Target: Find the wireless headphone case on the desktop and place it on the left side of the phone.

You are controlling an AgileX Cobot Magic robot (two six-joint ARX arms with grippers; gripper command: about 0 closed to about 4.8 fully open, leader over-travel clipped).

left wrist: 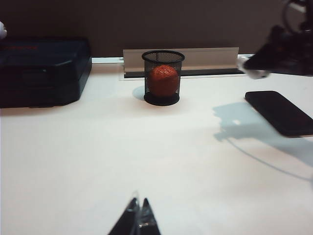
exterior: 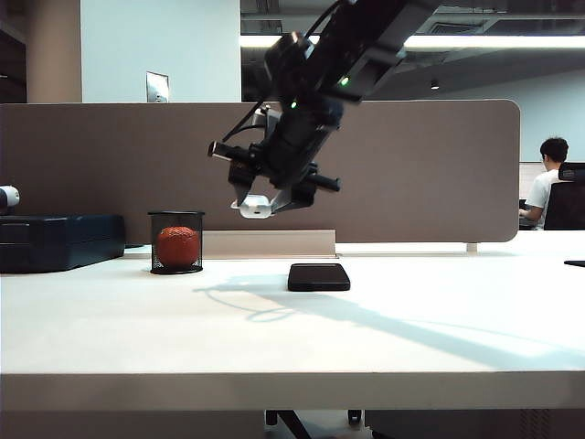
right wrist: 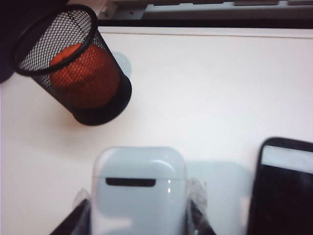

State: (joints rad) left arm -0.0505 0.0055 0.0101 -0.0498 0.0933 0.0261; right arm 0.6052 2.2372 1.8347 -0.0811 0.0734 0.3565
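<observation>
Case (right wrist: 139, 188) is clamped between the right gripper's (exterior: 260, 203) jaws, held in the air above the desk (exterior: 274, 329), well clear of the surface. In the exterior view it hangs above and a bit left of the phone (exterior: 319, 277), between phone and mesh cup (exterior: 176, 242). Dark slot on the case faces the right wrist camera. Phone lies flat on the desk, right of the cup; the cup holds an orange ball (exterior: 178, 246). Blue box (exterior: 59, 240) sits at the far left edge by the partition (exterior: 411, 165). Left gripper (left wrist: 138, 220) is high over the near desk, well apart from everything, fingertips together, holding nothing.
</observation>
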